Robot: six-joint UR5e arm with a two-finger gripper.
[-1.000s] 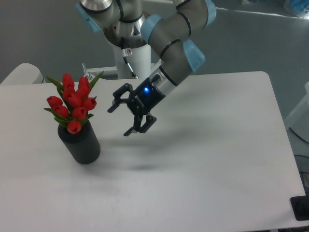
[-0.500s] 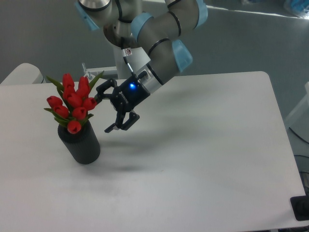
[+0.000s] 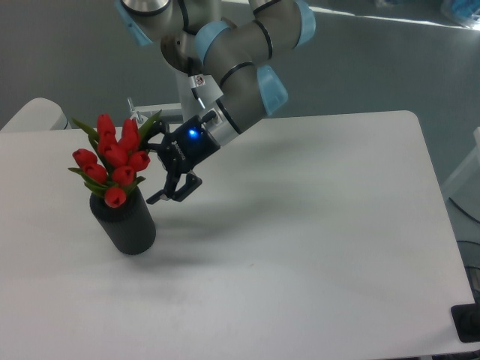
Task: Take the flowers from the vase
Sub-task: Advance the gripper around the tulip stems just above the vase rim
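The flowers [image 3: 114,159], a tight bunch of red tulip buds with green leaves, stand in the black cylindrical vase [image 3: 126,224] at the left of the white table. My gripper [image 3: 153,171] is open and empty, just to the right of the bunch. Its upper finger is close to the buds and its lower finger hangs beside the vase's rim. I cannot tell whether the upper finger touches the flowers.
The white table [image 3: 315,225] stretches to the right and front of the vase. The arm's base column [image 3: 196,94] stands behind the table's far edge. A dark object [image 3: 468,322] sits at the table's right front corner.
My gripper has moved left across the table, from about the middle to right beside the flower bunch. It has stayed open. The flowers and vase have not moved.
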